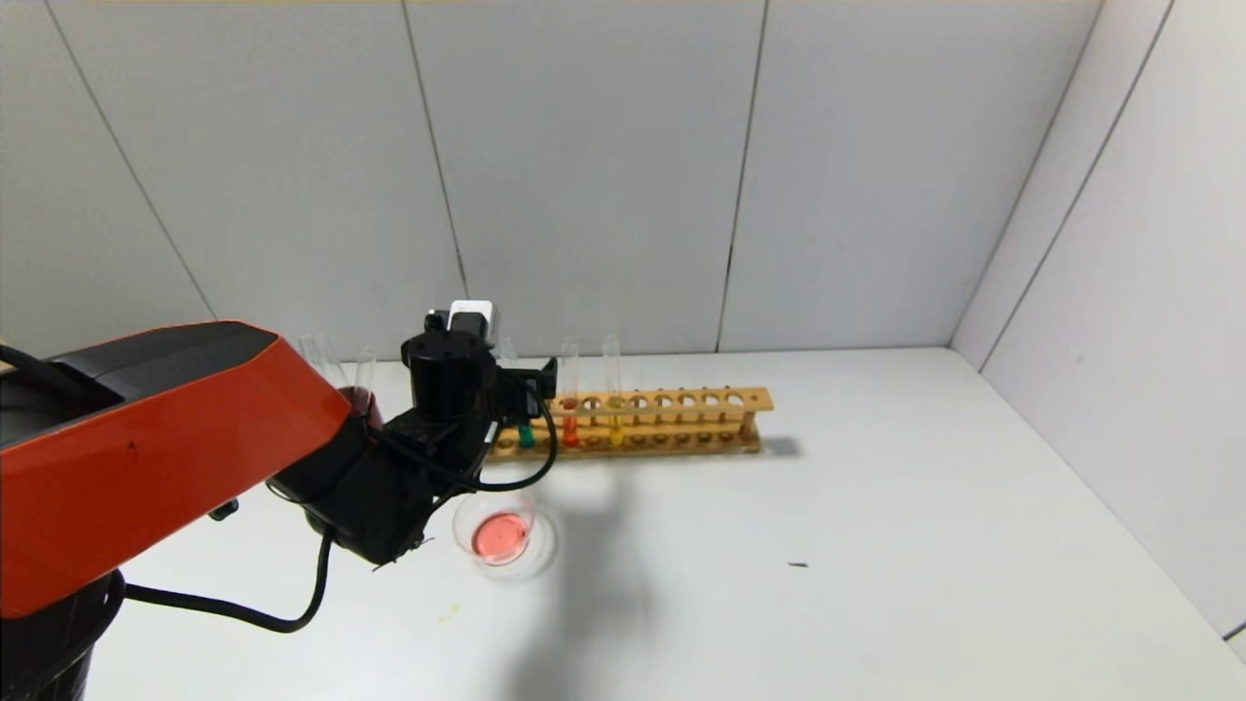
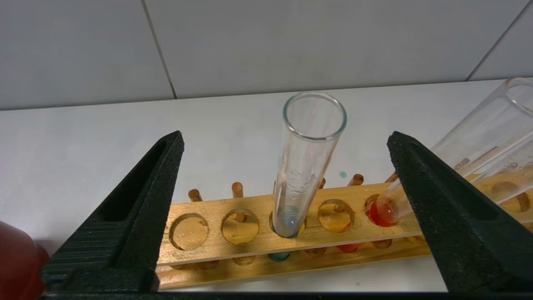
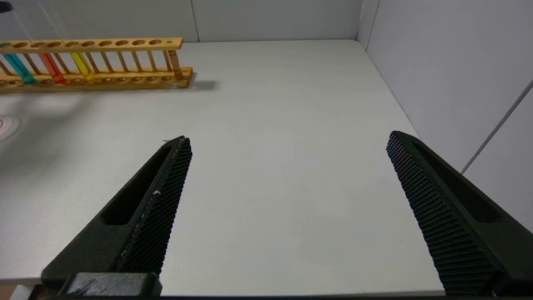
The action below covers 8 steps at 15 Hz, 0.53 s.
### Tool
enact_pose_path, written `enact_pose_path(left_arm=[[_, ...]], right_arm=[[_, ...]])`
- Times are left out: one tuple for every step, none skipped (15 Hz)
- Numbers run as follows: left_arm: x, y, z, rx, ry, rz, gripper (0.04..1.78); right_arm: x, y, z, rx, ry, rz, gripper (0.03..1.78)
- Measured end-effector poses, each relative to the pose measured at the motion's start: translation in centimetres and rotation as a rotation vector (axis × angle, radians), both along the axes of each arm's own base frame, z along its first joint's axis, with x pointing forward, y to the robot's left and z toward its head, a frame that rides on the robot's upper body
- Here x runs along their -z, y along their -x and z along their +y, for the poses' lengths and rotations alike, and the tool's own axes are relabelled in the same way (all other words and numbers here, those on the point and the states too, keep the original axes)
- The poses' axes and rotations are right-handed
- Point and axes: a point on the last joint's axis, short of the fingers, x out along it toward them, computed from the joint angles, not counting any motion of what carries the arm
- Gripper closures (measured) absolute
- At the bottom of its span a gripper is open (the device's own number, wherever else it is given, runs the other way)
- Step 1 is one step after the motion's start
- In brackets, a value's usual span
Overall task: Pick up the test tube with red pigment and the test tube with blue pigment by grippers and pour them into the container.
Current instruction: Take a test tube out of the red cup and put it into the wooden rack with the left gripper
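Note:
The test tube with blue pigment stands upright in the wooden rack, teal liquid at its bottom. My left gripper is open. Its fingers stand on either side of the tube without touching it. In the head view the left gripper hovers at the rack's left end. The container, a clear dish, sits in front of the rack and holds pink-red liquid. No tube with salmon liquid shows. My right gripper is open and empty over bare table, out of the head view.
A tube of orange-red liquid and a yellow one stand in the rack to the right of the blue one. A dark red cup with two empty tubes stands left of the rack, behind my left arm. Walls close off the back and right.

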Motion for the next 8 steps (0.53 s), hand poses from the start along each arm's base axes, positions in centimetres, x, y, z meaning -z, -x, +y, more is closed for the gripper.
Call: enact_pose_path(left_arm=[[0.0,-0.02,0.02,0.0,0.0,-0.001,0.19],[0.02,-0.01,0.02,0.0,-0.001,0.0,0.28],[0.04,0.0,0.03,-0.001,-0.001,0.001,0.39],[0.05,0.01,0.03,-0.001,-0.001,0.001,0.54],[0.08,0.03,0.04,-0.001,-0.001,0.001,0.71],[0.11,0.05,0.06,-0.003,-0.001,0.001,0.9],[0.16,0.07,0.07,-0.005,-0.002,0.001,1.09],[0.19,0.09,0.1,-0.006,-0.001,0.002,1.25]], right_arm=[[0.0,0.0,0.0,0.0,0.0,0.0,0.1],[0.0,0.0,0.0,0.0,0.0,0.0,0.1],[0.0,0.0,0.0,0.0,0.0,0.0,0.1],[0.0,0.0,0.0,0.0,0.0,0.0,0.1],[0.0,0.0,0.0,0.0,0.0,0.0,0.1],[0.0,0.0,0.0,0.0,0.0,0.0,0.1],[0.0,0.0,0.0,0.0,0.0,0.0,0.1],[0.0,0.0,0.0,0.0,0.0,0.0,0.1]])
